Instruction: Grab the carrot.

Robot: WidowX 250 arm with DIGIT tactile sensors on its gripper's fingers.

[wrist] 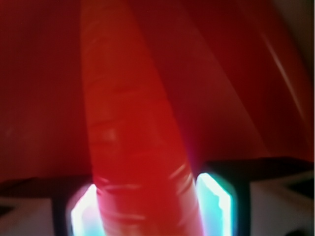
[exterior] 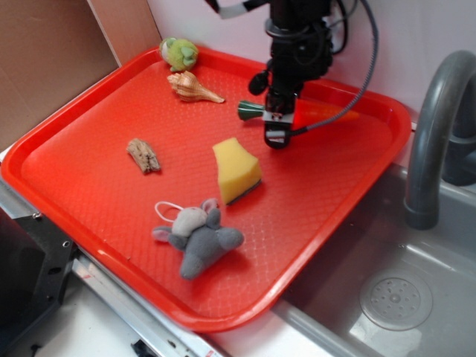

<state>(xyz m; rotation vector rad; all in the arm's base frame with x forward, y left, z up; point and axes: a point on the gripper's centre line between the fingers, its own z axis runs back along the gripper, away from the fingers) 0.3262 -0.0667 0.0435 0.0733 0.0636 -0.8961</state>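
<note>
The grey stuffed mouse (exterior: 197, 238) lies closest to me, on the near part of the red tray (exterior: 82, 134), well in front of the gripper (exterior: 277, 128). Between the mouse and the gripper sits the yellow sponge wedge (exterior: 236, 169), just ahead of the fingertips and a little to their side. The gripper itself stands down over the carrot (exterior: 327, 113) at the far side of the tray. The carrot's dark green stem cap pokes out on one side of the fingers and its orange tip on the other. From the wrist view the carrot (wrist: 138, 147) runs straight up between the two pads (wrist: 216, 201), which sit tight against its flanks, so the hand looks closed narrowly on it. Off to the stem side of the gripper are a seashell (exterior: 192, 87) and a green plush toy (exterior: 178, 53); a small brown piece (exterior: 143, 155) lies farther out, well apart. Beyond the tip side, a grey faucet (exterior: 435, 134) curves over a sink (exterior: 387, 290).
</note>
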